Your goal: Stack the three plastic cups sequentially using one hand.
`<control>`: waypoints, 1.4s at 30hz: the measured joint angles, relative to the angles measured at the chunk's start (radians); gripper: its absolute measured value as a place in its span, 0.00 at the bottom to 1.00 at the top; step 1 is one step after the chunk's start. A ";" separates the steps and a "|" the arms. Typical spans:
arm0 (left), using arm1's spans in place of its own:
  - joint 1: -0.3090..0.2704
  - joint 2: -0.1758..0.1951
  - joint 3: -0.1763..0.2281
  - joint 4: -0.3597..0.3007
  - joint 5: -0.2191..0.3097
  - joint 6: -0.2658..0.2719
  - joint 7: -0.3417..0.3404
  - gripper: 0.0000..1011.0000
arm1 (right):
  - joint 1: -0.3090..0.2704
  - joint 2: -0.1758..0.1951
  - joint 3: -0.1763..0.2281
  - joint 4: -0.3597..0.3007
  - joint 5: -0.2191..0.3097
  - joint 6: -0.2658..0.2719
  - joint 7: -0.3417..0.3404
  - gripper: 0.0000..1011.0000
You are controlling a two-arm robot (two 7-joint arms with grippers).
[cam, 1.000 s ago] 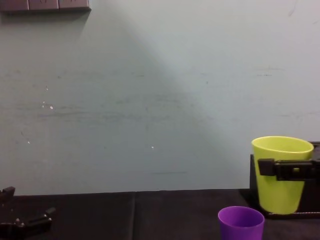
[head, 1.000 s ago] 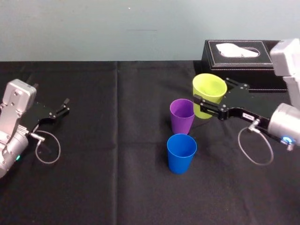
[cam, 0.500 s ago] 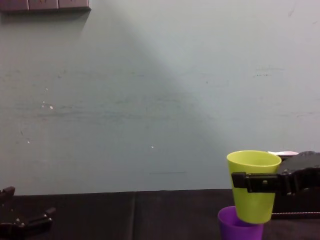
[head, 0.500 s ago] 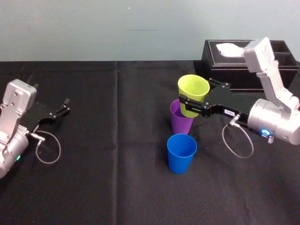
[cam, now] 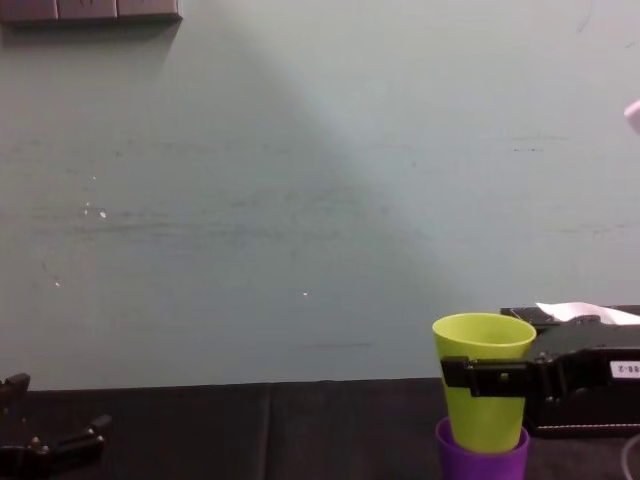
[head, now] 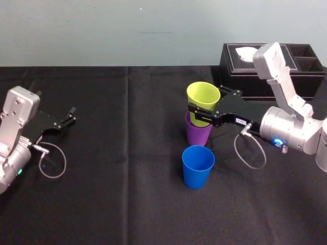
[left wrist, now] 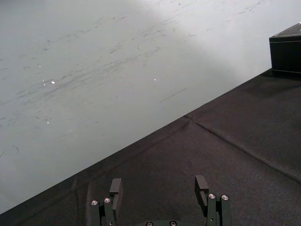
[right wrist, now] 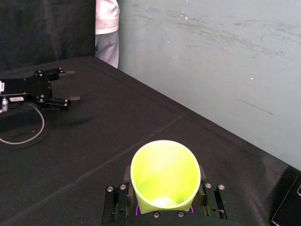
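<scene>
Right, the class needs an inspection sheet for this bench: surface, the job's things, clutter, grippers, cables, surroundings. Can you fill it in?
Surface: table covered in black cloth.
Job's things: yellow-green cup gripped, its base inside the purple cup; blue cup stands apart, nearer the robot.
Clutter: black tissue box at the back right.
Grippers: right gripper shut on the yellow-green cup; left gripper open, parked at the left.
Cables: left wire loop and right wire loop hang at the wrists.
Surroundings: pale wall behind.

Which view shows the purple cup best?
Head view: the purple cup shows down to its base, with the yellow-green cup in the right gripper partly inside it. The chest view catches its top; the right wrist view, a purple sliver.
</scene>
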 joint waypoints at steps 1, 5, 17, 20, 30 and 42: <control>0.000 0.000 0.000 0.000 0.000 0.000 0.000 1.00 | 0.002 -0.003 -0.003 0.008 -0.004 -0.004 0.002 0.73; 0.000 0.000 0.000 0.000 0.000 0.000 0.000 1.00 | 0.004 -0.011 -0.010 0.025 -0.012 -0.012 0.006 0.73; 0.000 0.000 0.000 0.000 0.000 0.000 0.000 1.00 | -0.011 -0.022 -0.013 0.057 -0.024 -0.030 0.009 0.73; 0.000 0.000 0.000 0.000 0.000 0.000 0.000 1.00 | -0.011 -0.022 -0.012 0.057 -0.024 -0.030 0.009 0.73; 0.000 0.000 0.000 0.000 0.000 0.000 0.000 1.00 | -0.010 -0.021 -0.012 0.055 -0.024 -0.029 0.009 0.78; 0.000 0.000 0.000 0.000 0.000 0.000 0.000 1.00 | -0.009 -0.020 -0.012 0.053 -0.024 -0.027 0.009 0.99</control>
